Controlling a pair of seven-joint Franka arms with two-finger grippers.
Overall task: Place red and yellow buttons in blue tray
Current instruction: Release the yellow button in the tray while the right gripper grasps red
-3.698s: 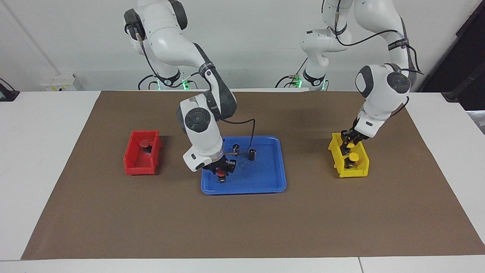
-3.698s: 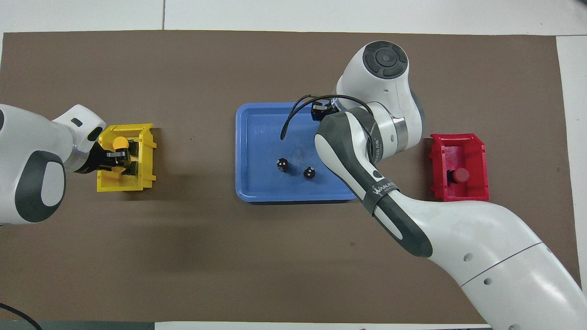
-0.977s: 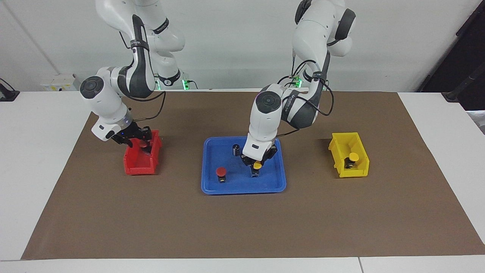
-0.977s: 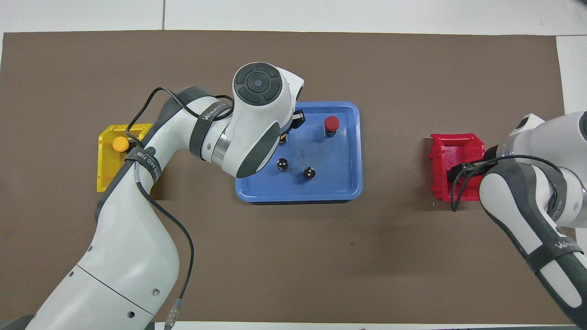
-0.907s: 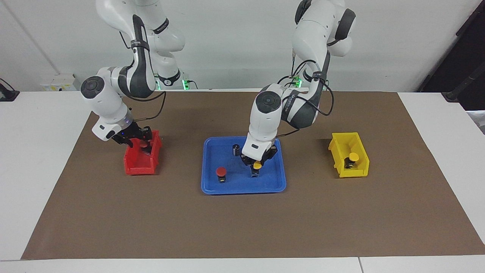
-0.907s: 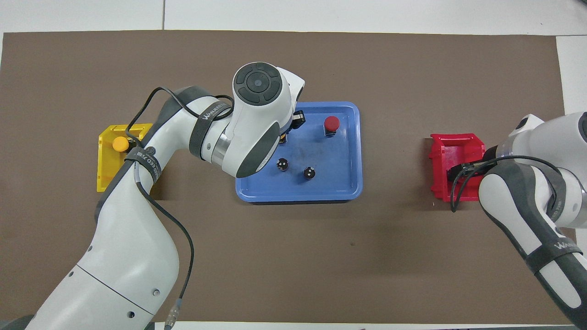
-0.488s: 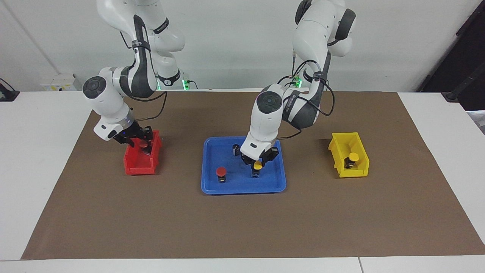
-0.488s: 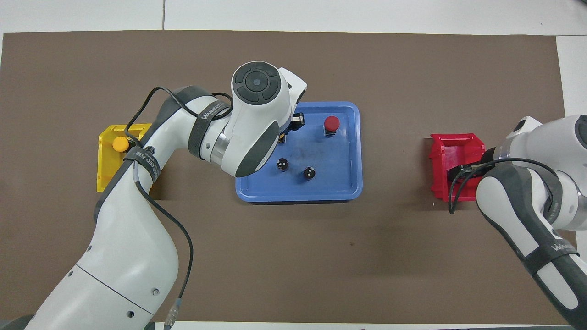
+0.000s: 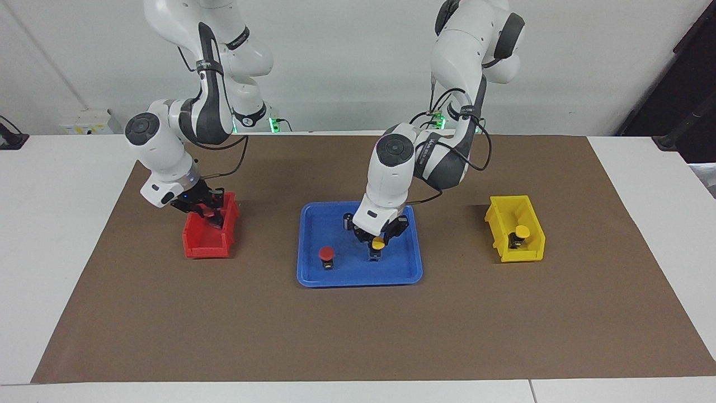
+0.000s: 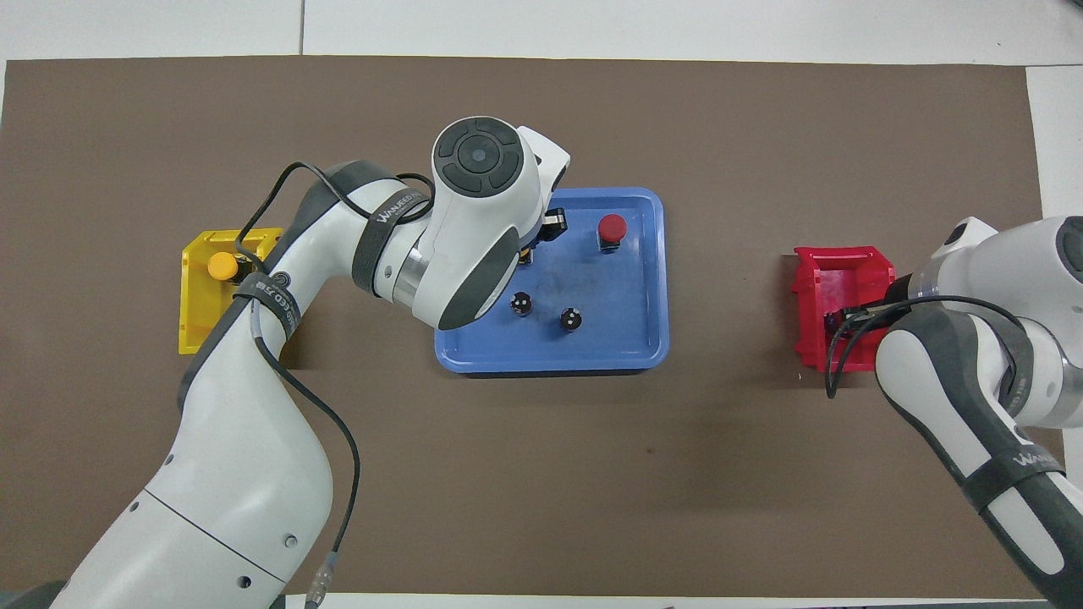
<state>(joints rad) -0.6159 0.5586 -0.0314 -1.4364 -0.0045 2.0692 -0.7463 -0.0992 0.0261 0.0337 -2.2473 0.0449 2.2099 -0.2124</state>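
In the blue tray (image 9: 313, 277) stands a red button (image 9: 326, 254), also seen from overhead (image 10: 612, 228). My left gripper (image 9: 377, 244) is low over the tray beside it, shut on a yellow button (image 9: 378, 243) whose black base hangs at the tray floor. A second yellow button (image 9: 521, 231) sits in the yellow bin (image 9: 520, 254). My right gripper (image 9: 205, 211) reaches down into the red bin (image 9: 204, 246) and is shut on the red button there, whose cap is almost hidden by the fingers. In the overhead view the left wrist covers the held yellow button.
Two capless dark cylinders (image 10: 522, 303) (image 10: 571, 319) stand in the tray on the side nearer the robots. A brown mat (image 9: 358, 336) covers the table. The red bin is at the right arm's end and the yellow bin on the left arm's side.
The right gripper's fingers have closed on the red button in the red bin. The left gripper with its yellow button has moved from the yellow bin to over the tray.
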